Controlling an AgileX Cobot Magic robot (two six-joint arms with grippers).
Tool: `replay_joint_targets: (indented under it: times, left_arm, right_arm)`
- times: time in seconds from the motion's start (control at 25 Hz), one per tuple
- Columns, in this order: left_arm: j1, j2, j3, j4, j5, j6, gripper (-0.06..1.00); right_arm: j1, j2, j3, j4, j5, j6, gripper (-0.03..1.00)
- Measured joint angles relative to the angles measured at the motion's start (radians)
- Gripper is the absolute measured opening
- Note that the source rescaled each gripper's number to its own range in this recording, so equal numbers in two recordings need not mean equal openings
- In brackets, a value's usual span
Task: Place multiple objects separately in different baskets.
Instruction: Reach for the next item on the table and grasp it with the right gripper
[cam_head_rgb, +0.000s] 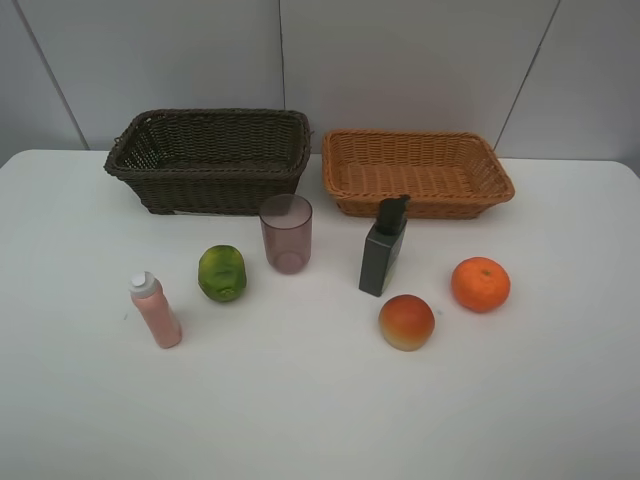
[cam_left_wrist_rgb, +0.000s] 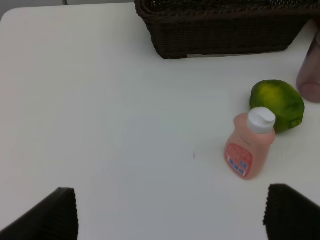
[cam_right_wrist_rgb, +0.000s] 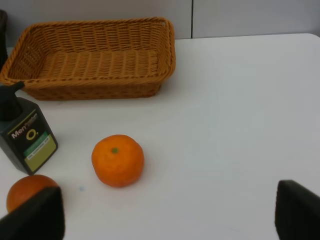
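Hovering above bench (cam_head_rgb: 320, 420), both jaws spread, nothing held. Noted orange (cam_right_wrist_rgb: 117, 160) loose on bench, near tan basket (cam_right_wrist_rgb: 100, 90). Judged best straddled squarely at widest girth, closed on gently, lifted clear of rim.

The white table (cam_head_rgb: 300, 420) carries a dark brown wicker basket (cam_head_rgb: 215, 185) at eleven o'clock and an orange-tan wicker basket (cam_head_rgb: 420, 205) at one. A mauve cup (cam_head_rgb: 286, 233) stands near centre. The green fruit (cam_head_rgb: 221, 272) and pink bottle (cam_head_rgb: 156, 312) are towards nine, and the dark pump bottle (cam_head_rgb: 383, 250), peach-like fruit (cam_head_rgb: 406, 322) and orange (cam_head_rgb: 480, 284) towards three.

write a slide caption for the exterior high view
Empty dark basket and tan basket behind pink bottle, green fruit, cup, pump bottle, peach and orange
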Motion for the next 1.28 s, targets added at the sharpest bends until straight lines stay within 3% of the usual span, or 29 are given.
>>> replay_joint_targets:
  times: [1.28]
  left_arm:
    - [0.0, 0.0, 0.0, 0.0, -0.006, 0.0, 0.96]
  right_arm:
    - [0.0, 0.0, 0.0, 0.0, 0.0, 0.0, 0.84]
